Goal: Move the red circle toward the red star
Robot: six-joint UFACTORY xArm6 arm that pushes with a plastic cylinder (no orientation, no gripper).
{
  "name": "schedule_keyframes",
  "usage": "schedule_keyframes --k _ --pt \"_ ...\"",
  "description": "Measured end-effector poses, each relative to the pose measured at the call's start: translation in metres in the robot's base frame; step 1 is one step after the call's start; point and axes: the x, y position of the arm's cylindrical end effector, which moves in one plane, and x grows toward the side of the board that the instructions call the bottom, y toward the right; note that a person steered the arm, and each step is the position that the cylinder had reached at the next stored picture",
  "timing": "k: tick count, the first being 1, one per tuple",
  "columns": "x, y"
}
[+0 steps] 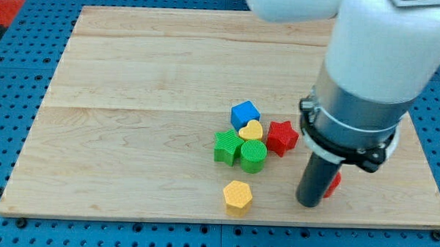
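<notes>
My tip [310, 203], the lower end of a straight dark rod, rests on the wooden board [133, 98] near the view's bottom right. The rod has no jaws and clamps nothing. It hangs from a dark grey cylindrical collar ringed by a black bracket, and above that stands the smooth white housing of the arm [384, 41], which fills the view's top right.

The red circle [334, 183] lies just to the view's right of the rod, pressed close against it. Only a small red sliver shows past the rod, so its outline, its ribbing and any long axis or heading cannot be told.

The red star [282, 137] lies up and to the view's left of the tip, near but apart from the rod. It is a chunky star with ribbed side walls, one point towards the view's top.

The star stands at the right end of a tight cluster. The yellow heart [251, 130] sits just beside it, the blue cube [244, 113] just above the heart, and the green cylinder [253, 155] just below the heart. The green star [227, 146] is at the cluster's left, touching the cylinder. All have finely ribbed, matte plastic sides.

A yellow hexagon [237, 197] lies alone below the cluster, to the view's left of the tip.

The board is pale, with grain lines running left to right. It rests on a blue perforated base [7, 131].
</notes>
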Motion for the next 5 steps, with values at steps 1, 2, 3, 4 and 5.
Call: schedule_keyframes --k 1,2,3,4,5 --pt "0.022 0.002" --pt "0.024 0.028" --pt "0.015 0.057" --pt "-0.001 0.021" --pt "-0.01 -0.021"
